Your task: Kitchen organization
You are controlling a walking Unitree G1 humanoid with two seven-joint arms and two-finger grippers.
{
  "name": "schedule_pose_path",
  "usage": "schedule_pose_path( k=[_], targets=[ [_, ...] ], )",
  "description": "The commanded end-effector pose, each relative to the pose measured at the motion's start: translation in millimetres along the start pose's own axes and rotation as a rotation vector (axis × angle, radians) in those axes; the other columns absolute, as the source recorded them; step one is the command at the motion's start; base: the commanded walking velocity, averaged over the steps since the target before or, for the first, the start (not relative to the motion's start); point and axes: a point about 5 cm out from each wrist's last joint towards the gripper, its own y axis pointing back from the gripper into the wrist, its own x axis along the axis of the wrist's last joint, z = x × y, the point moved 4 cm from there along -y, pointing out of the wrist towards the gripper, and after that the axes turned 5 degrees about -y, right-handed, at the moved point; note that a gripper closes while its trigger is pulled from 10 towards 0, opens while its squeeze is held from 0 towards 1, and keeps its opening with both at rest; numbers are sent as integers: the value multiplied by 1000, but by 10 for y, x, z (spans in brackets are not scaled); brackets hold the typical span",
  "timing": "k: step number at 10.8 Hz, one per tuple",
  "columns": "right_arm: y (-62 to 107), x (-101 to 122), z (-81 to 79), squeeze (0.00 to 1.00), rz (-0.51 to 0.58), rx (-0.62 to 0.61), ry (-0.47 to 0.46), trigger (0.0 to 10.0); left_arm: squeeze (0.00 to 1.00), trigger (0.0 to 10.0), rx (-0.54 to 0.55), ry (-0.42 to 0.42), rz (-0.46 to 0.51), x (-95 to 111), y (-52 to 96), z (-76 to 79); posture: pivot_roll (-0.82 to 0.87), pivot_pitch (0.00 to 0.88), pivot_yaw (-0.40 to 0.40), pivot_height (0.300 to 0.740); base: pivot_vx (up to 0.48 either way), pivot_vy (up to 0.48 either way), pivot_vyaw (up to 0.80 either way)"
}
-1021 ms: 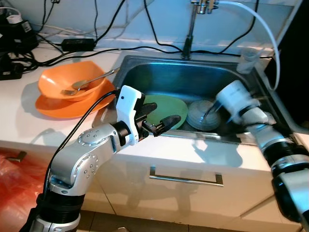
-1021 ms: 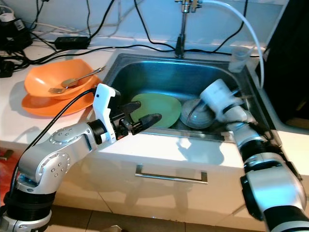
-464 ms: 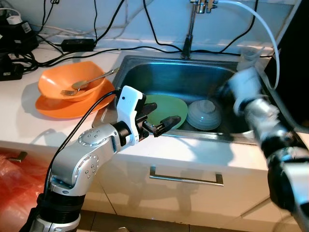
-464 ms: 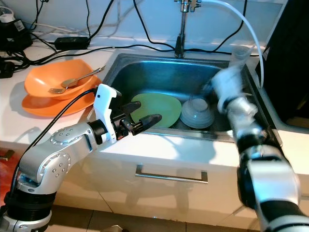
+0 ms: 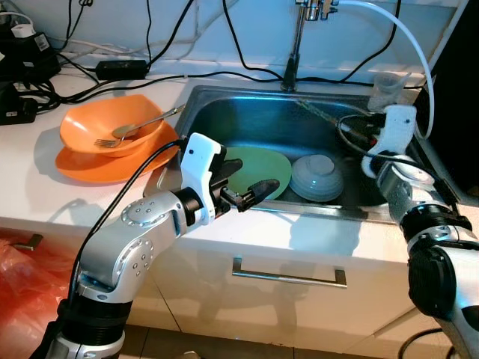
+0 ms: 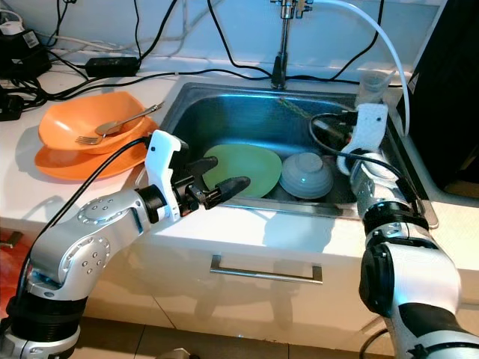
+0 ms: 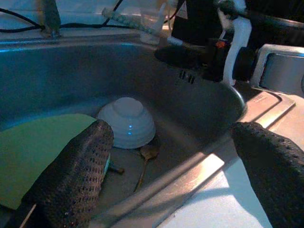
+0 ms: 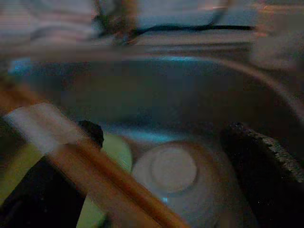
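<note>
Down below the right gripper (image 5: pixel 352 129), which stood open with a thin brownish stick (image 5: pixel 318 114) across one finger, sat the upturned grey ribbed bowl (image 5: pixel 316 176), while the left gripper (image 5: pixel 251 189) gaped empty farther off.

A white countertop (image 5: pixel 45 187) runs along a pale wall (image 5: pixel 247 22), with a steel sink (image 5: pixel 247 120) sunk into it and a metal tap (image 5: pixel 293 52) rising behind. Black cables (image 5: pixel 150 71) trail across the back. Below, a white drawer front carries 1 metal handle (image 5: pixel 288 275). Light glares blue off the basin.
</note>
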Motion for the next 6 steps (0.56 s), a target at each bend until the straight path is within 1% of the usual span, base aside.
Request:
schedule_pose_path(
  k=[1, 2, 3, 4, 5, 6],
  targets=[
    [-30, -4, -133, 1000, -9, 49, 85, 10000, 1000, 10000, -17, -15, -2, 4, -13, 17, 73, 0, 32, 740, 0, 0, 0],
    [-41, 103, -116, 1000, 49, 25, -94, 10000, 1000, 10000, -17, -16, -3, 1, -15, 15, 73, 0, 32, 740, 0, 0, 0],
    [-39, 18, -111, 1000, -2, 28, -120, 10000, 1000, 10000, -15, -16, -2, 0, -17, 14, 73, 0, 32, 740, 0, 0, 0],
    [-1, -325, -250, 1000, -188, 157, 163, 10000, 1000, 10000, -16, -16, -3, -4, -18, 18, 73, 0, 32, 740, 0, 0, 0],
    [6, -352, -320, 1000, -196, 213, 201, 10000, 1000, 10000, -17, -17, -4, -5, -18, 19, 73, 0, 32, 740, 0, 0, 0],
    [-12, -153, -13, 1000, -112, -35, -8, 10000, 1000, 10000, -12, -18, -6, -11, -12, 4, 77, 0, 28, 740, 0, 0, 0]
  ],
)
